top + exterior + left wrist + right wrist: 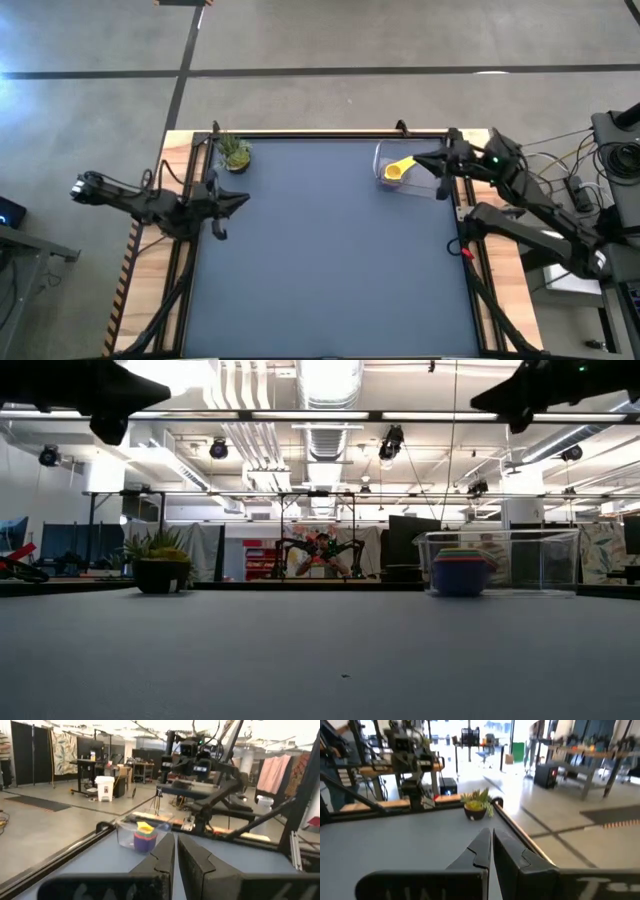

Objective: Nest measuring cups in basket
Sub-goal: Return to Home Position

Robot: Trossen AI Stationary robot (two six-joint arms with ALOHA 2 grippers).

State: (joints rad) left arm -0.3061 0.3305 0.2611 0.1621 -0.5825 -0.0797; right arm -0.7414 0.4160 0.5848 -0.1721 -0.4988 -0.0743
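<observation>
High view has the basket (432, 186) sitting toward 1 o'clock on the table (330, 260), close to the right edge. The measuring cups (396, 171) are stacked one inside another at the basket's 9 o'clock end. The yellow cup (394, 172) is on top, its long axis running from 8 to 2 o'clock and its flat handle aimed at 2 o'clock.

From table level, the stack (462, 572) stands upright on the basket floor, a blue bowl at the bottom and coloured rims layered above it, inside the clear wall (540, 560).

The right gripper (420, 158) hangs high above the basket's far rim with its fingers pressed together and nothing between them. The stack lies below it, toward its 8 o'clock, well clear of the tips.

The left gripper (243, 200) waits at the table's 9 o'clock edge, fingers likewise closed and empty, with the basket (125, 827) far across from it. A potted plant (235, 153) stands at the 11 o'clock corner.
</observation>
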